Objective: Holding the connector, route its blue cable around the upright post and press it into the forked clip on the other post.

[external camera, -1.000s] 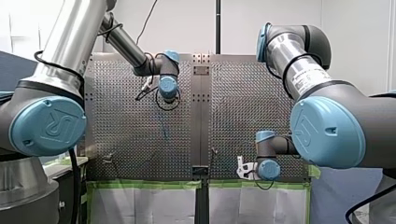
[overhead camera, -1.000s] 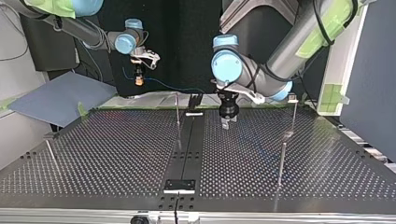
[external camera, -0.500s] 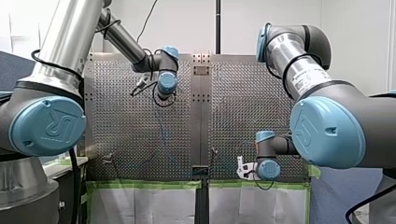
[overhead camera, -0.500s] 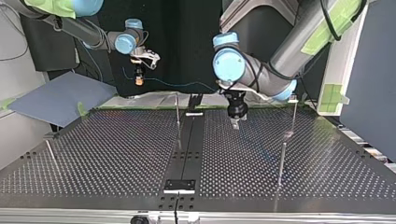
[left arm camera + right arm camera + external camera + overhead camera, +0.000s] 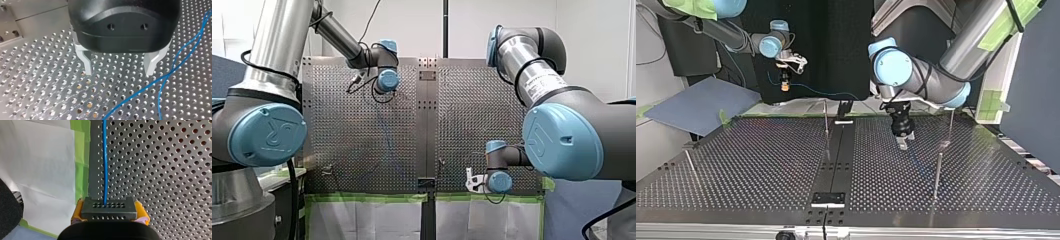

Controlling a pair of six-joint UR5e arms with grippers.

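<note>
The right gripper (image 5: 110, 214) is shown clamped on the connector (image 5: 109, 208), a dark grey block with rows of small holes that is held between the yellow pads (image 5: 78, 212). The blue cable (image 5: 104, 165) is seen leaving the connector's upper face and running straight ahead over the edge of the perforated table (image 5: 162, 170), beside a strip of green tape (image 5: 81, 170) and white paper (image 5: 42, 170).

In the top view the right gripper (image 5: 784, 82) is held above the table's far left edge, and the cable (image 5: 821, 92) is carried from it towards the right, sagging behind a thin upright post (image 5: 826, 122) near the table's middle. A second post (image 5: 937, 172) is set nearer, at the view's right. Which post bears the forked clip cannot be told.

The left gripper (image 5: 119, 72) is shown pointed down close over the table (image 5: 37, 75), its metal fingers (image 5: 86, 62) set apart with nothing between them. The cable (image 5: 165, 78) is laid on the table just beside one finger, where two strands are crossed. In the top view this gripper (image 5: 904, 142) is placed right of the middle, between the two posts.
</note>
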